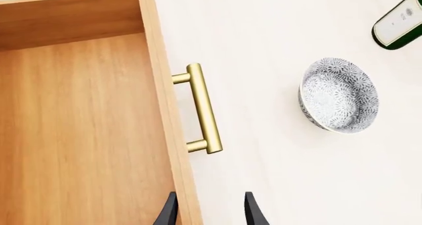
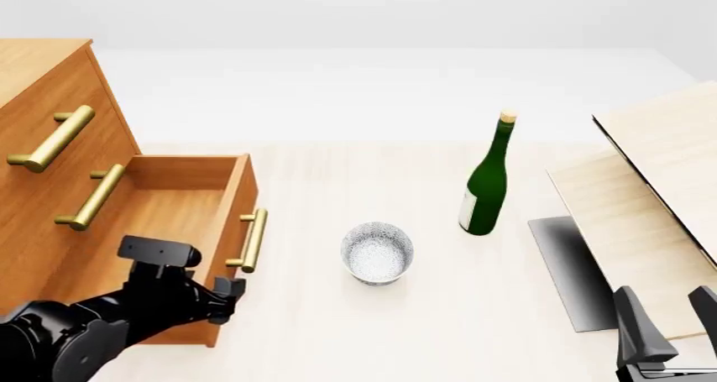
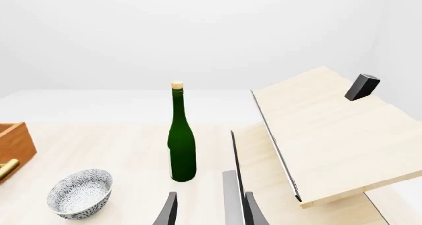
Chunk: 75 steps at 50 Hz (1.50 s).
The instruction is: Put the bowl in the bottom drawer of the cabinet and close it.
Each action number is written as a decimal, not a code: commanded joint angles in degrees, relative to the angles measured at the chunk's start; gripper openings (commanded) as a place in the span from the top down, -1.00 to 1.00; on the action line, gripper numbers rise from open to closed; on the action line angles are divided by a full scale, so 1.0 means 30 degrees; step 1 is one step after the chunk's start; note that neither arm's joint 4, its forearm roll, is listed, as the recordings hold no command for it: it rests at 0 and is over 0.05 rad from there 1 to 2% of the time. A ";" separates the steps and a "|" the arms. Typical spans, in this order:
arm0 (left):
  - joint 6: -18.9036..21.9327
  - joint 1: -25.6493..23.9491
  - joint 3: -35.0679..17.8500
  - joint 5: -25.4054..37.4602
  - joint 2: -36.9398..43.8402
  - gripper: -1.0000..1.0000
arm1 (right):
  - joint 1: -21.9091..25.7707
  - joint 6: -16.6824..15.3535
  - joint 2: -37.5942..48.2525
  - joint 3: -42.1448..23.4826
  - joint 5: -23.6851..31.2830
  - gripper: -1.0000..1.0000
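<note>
The bowl [image 2: 378, 253], white with grey speckles, stands upright on the table, right of the cabinet [image 2: 45, 88]; it also shows in both wrist views [image 1: 338, 95] [image 3: 80, 192]. The bottom drawer [image 2: 168, 214] is pulled out and its wooden floor [image 1: 79, 126] is bare. Its brass handle [image 1: 203, 109] faces the bowl. My left gripper [image 2: 227, 291] is open over the drawer's front wall near one end, with one finger [image 1: 167, 212] inside and the other outside. My right gripper [image 2: 667, 315] is open at the near right, well away from the bowl.
A green bottle [image 2: 485, 185] stands upright right of the bowl and a little farther back. Pale wood boards [image 2: 661, 189] lean at the right over a dark grey slab [image 2: 566, 264]. Two upper drawers with brass handles [image 2: 50, 138] are shut.
</note>
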 commanded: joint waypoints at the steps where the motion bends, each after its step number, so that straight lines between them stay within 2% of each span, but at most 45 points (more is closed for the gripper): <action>1: -0.0088 -0.0413 0.0087 -0.0125 0.0432 -1.00 | 0.0000 0.0001 -0.0003 0.0000 0.0000 -1.00; 16: 0.0028 -0.0784 -0.0088 -0.0126 0.0298 -1.00 | -0.0002 -0.0002 -0.0001 0.0000 0.0000 -1.00; 19: -0.0405 -0.1665 -0.0094 0.0097 -0.0109 -1.00 | -0.0002 0.0002 0.0001 0.0000 0.0000 -1.00; 31: -0.0777 -0.2380 -0.0188 0.0368 -0.0741 -1.00 | -0.0002 0.0001 0.0000 0.0000 0.0000 -1.00; 75: 0.0540 -0.1275 -0.0187 0.2362 -0.4192 -1.00 | -0.0003 0.0000 0.0005 0.0000 0.0000 -1.00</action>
